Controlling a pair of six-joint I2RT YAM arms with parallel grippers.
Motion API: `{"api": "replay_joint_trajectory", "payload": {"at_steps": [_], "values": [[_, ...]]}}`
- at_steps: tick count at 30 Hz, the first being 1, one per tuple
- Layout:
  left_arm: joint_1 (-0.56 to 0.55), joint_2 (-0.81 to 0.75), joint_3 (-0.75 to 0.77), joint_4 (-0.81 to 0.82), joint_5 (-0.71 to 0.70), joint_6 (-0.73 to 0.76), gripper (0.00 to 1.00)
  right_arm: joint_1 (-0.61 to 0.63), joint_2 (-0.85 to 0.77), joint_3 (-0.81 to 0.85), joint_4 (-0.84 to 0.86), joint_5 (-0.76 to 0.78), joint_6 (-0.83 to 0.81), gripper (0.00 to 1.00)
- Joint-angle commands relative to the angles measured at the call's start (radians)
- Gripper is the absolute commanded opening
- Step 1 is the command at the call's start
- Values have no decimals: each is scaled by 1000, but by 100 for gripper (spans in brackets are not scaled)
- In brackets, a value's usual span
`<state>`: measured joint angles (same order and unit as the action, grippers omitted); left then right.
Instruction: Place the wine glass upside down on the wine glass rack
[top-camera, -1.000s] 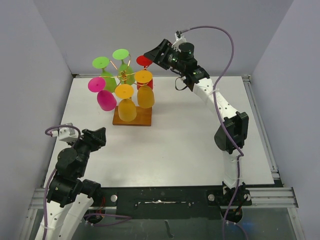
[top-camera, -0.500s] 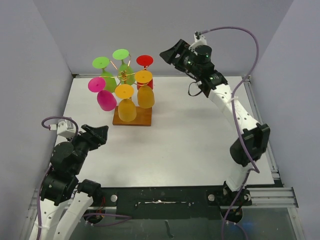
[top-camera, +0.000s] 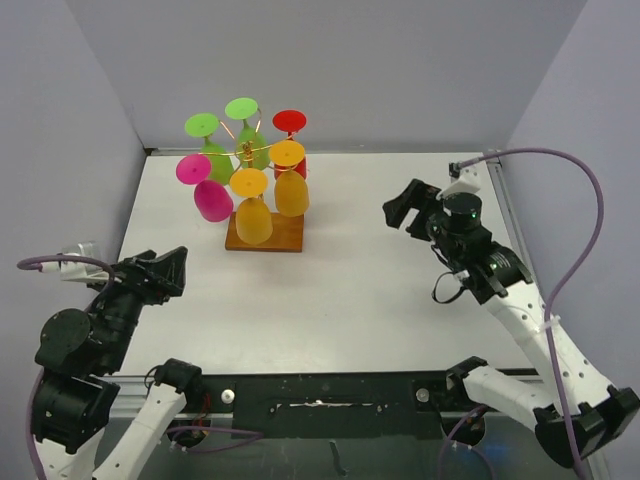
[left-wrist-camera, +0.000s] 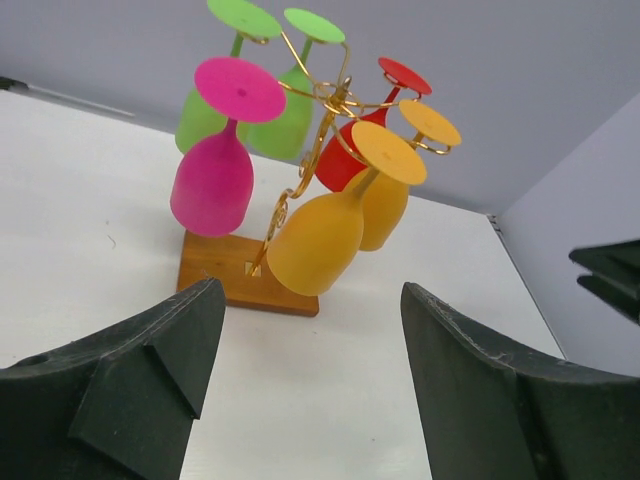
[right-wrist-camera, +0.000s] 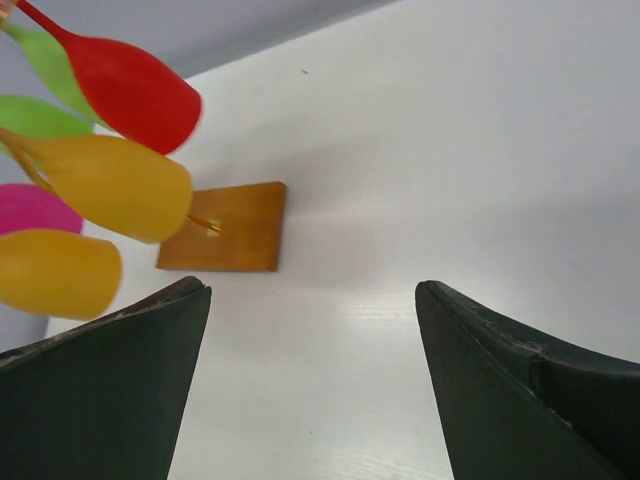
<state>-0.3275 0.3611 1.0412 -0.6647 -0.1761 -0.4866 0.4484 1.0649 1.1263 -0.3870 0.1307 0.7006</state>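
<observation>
A white table stands boxed in by plain grey walls at the back and both sides, under even light.

White arm links, black joints; purple cables looping from wrists; matte black wedge-shaped fingers.

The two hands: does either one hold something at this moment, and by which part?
Nothing is held. The left hand and the right hand are both open and empty.
</observation>
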Motion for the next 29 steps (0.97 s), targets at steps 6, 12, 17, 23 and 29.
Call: {"api": "replay_joint_trajectory", "payload": {"at_steps": [6, 12, 17, 23, 29], "values": [[-1, 11, 149, -80, -60, 122, 69, 13, -380, -154, -284, 239, -49, 98], [-2, 6, 205, -103, -52, 168, 70, 13, -562, -125, -340, 238, -102, 100], [-1, -7, 236, -123, -57, 185, 70, 13, -663, -76, -363, 233, -137, 98], [-1, -19, 253, -128, -59, 183, 70, 13, -704, -18, -367, 198, -181, 98], [-1, -20, 249, -128, -58, 177, 70, 13, -691, 1, -363, 182, -189, 98]]}}
